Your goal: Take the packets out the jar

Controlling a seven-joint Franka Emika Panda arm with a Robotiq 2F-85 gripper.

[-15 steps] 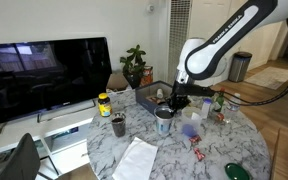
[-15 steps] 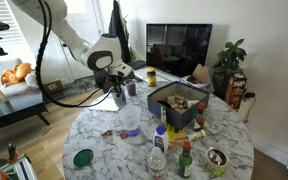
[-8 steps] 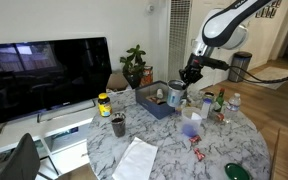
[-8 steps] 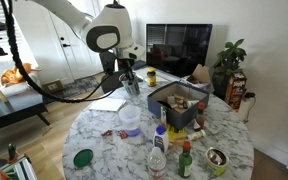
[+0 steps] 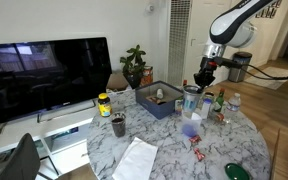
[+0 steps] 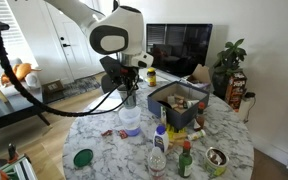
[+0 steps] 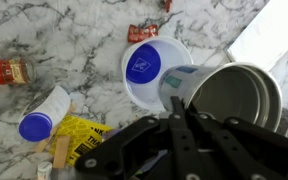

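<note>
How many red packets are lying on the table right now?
2: one packet near the jar, another cut off at the wrist view's top edge. More may be hidden.

I can read no word or number anywhere around me. Under my wrist the yellow wrapper (image 7: 81, 135) carries dark print, but it is too blurred to make out. The red label on the small bottle (image 7: 9, 72) is just as illegible.

arm (image 6: 112, 40): white rounded link shells with black bands at the joints and a dark grey round cap on the large joint. cable bundle (image 6: 14, 88) — black, looped, running off the links. gripper (image 6: 131, 97) — matte black, angular housing.
</note>
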